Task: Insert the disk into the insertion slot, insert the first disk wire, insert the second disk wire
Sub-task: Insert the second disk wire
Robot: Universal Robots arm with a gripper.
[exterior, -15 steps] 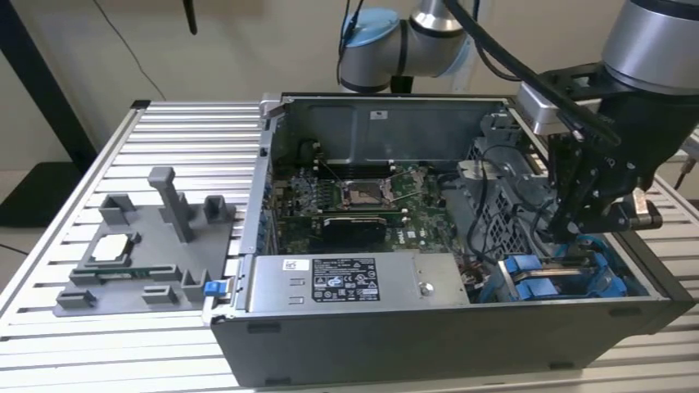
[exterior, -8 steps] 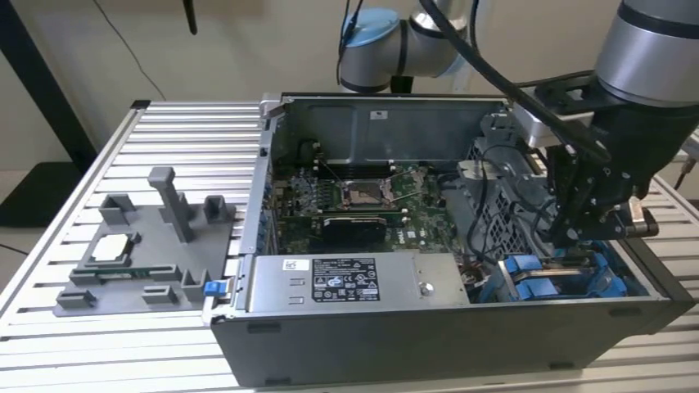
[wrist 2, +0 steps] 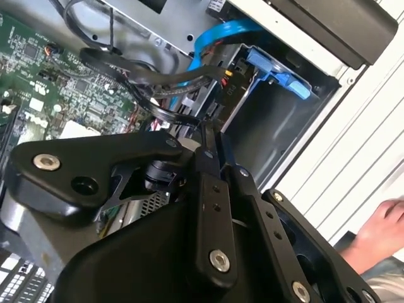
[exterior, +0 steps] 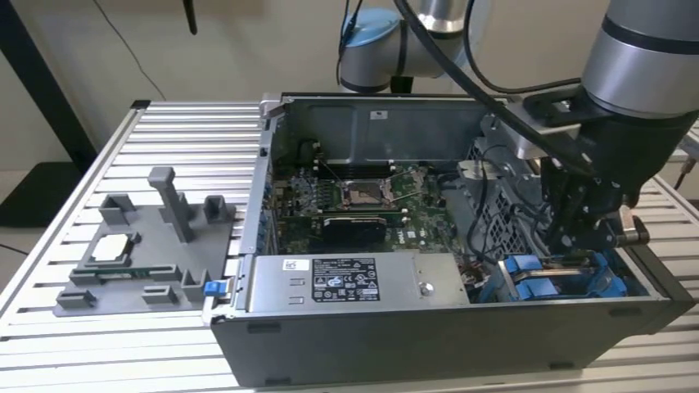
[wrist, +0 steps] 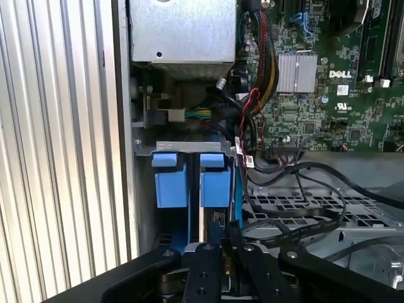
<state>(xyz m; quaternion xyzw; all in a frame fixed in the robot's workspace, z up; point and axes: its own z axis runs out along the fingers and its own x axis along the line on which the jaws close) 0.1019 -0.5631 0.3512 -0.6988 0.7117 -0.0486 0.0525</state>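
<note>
While the arm is low inside the open computer case (exterior: 437, 327), the insertion slot (wrist: 189, 180) sits in the case's corner at the exterior view's right, just beside the grey power box (exterior: 349, 282). Blue plastic tabs stand upright in the slot, smooth and bright, inside a thin grey metal frame. I cannot tell if the disk is already in there.

The pincer (wrist 2: 211, 136) hangs right over the slot, and its black fingers (wrist 2: 208, 189) look pressed close together, but I cannot tell what, if anything, they hold.

To do this well, I think it should go slowly and straight, and not snag the bendy black wires (wrist: 297, 218). The green board (wrist: 328, 95) looks bumpy. The table (exterior: 175, 139) has shiny metal ribs.
</note>
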